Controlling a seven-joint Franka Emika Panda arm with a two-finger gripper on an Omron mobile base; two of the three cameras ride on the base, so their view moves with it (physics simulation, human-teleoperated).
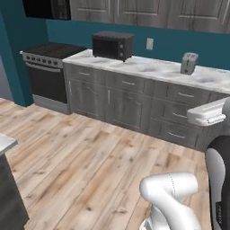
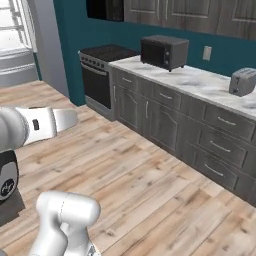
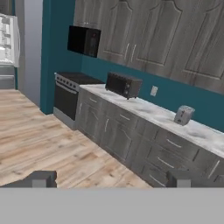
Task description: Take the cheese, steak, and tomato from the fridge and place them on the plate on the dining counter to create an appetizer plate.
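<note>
In the hand view my gripper (image 3: 113,179) is open, its two dark fingertips (image 3: 41,178) standing far apart with nothing between them. It hangs over the wooden floor and looks toward the kitchen's wall counter. The fridge (image 3: 6,39) stands open far to the left, and its white inner shelves show at the frame's edge. In the right base view the fridge (image 2: 12,30) sits at the upper left. The cheese, steak, tomato, plate and dining counter are out of view.
A marble-topped cabinet run (image 1: 148,69) carries a black toaster oven (image 1: 113,45) and a grey toaster (image 1: 189,63). A black stove (image 1: 47,67) stands at its left end. The corner of a marble-topped unit (image 1: 4,144) juts in at the left. Wide wooden floor (image 1: 90,161) lies between.
</note>
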